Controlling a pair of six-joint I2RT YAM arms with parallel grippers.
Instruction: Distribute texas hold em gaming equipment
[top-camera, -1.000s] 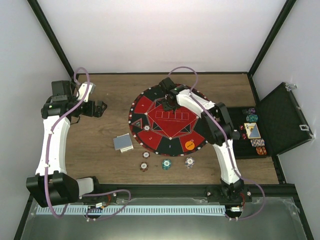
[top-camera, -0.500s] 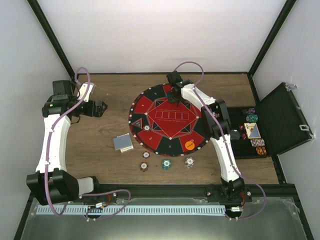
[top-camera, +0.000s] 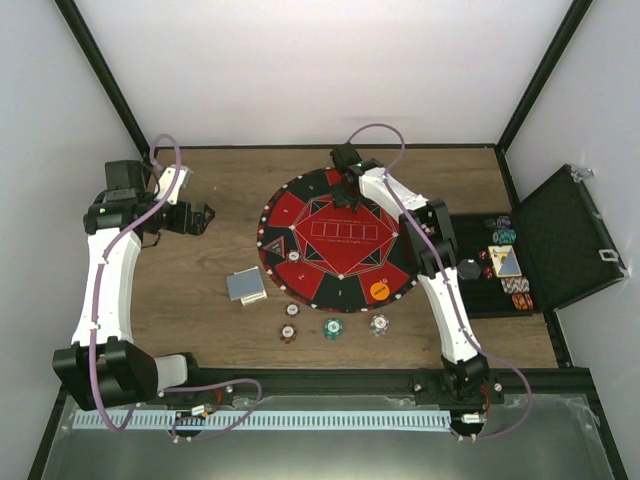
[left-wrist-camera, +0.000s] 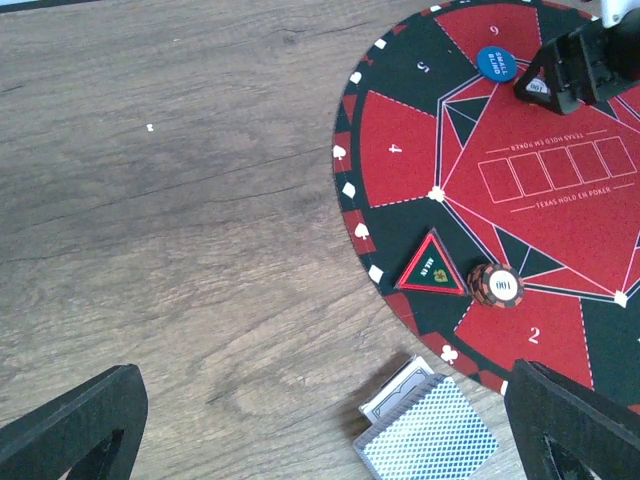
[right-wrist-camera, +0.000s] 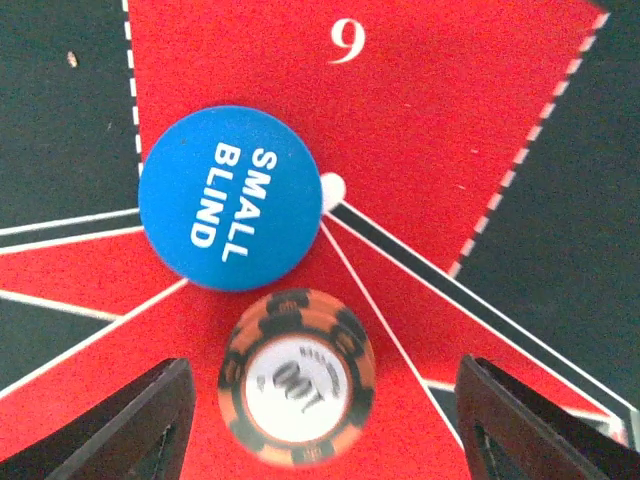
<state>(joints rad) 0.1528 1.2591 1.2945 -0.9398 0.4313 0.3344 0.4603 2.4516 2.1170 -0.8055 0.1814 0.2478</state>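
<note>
Two poker chips sit on the mat, one chip loose between the spread right gripper beside the Small Blind button. Left gripper is spread, empty. Card deck, four chips wait off-mat.

White arm links; black joints; purple cables.

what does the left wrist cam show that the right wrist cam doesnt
Only left wrist: the card deck on the wooden table, the triangular all-in marker and a red chip by section 2.
Only right wrist: a clear look at a second red chip lying between the right fingers, clear of both.
Both: the blue small blind disc on the red-and-black mat, near section 6.
</note>
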